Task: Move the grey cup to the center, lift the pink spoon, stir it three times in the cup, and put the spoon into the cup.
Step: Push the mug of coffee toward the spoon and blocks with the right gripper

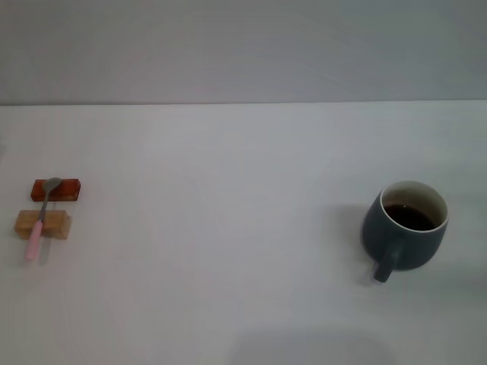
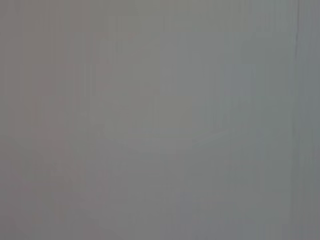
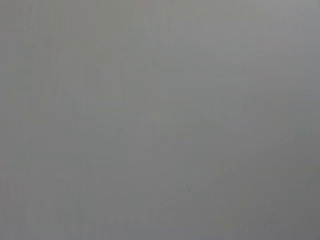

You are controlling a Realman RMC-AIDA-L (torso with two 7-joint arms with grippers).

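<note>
Blue-grey and white inside, the grey cup (image 1: 405, 226) holds dark liquid, well apart from the pink spoon (image 1: 41, 217), which lies across two wooden blocks (image 1: 42, 224). No writing shows. Neither gripper is visible, so finger positions cannot be told.

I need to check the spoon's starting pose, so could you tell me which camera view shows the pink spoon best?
The head view: the pink spoon lies across two wooden blocks at the robot's left. Both wrist views show only blank grey surface, no spoon.

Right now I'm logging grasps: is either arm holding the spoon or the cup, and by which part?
Nothing is held. The pink spoon lies across two wooden blocks; the grey cup stands alone. Neither gripper is in view.
</note>
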